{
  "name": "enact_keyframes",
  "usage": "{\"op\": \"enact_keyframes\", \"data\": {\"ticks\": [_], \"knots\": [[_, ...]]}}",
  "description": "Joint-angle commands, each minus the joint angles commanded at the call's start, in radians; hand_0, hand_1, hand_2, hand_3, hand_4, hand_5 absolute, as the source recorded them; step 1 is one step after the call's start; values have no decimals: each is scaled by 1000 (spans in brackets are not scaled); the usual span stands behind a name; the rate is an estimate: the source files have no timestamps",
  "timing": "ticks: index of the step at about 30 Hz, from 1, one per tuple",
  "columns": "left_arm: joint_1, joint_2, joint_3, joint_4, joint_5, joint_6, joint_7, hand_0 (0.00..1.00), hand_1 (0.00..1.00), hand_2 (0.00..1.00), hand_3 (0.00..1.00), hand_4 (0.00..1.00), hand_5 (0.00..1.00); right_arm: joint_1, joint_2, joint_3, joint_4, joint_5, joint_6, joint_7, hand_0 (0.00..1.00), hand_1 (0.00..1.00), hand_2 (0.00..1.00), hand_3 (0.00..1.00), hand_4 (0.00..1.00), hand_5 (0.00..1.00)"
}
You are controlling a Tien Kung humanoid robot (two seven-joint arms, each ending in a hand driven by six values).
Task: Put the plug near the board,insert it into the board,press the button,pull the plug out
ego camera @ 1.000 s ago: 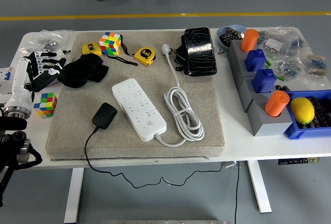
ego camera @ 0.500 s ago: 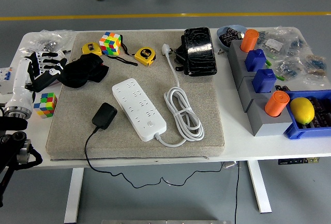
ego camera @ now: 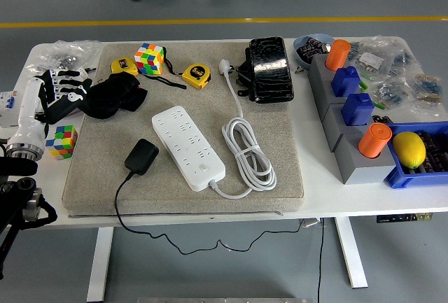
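The black plug (ego camera: 141,157) lies flat on the mat, just beside the left side of the white board (ego camera: 188,146), not touching it. Its thin black cord runs off the table's near edge. The long white board lies slanted, with nothing plugged into its holes.

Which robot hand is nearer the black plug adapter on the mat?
Left. The left robot hand hovers at the table's left edge, up-left of the black plug adapter. The right one is out of view.
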Motion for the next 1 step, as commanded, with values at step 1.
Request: {"op": "enact_keyframes", "data": {"ticks": [1], "knots": [[0,1,1,0,0,0,0,377,430,506,553,843,353,0,-1,-4,0,1,0,0,495,588,543,507,838,371]]}}
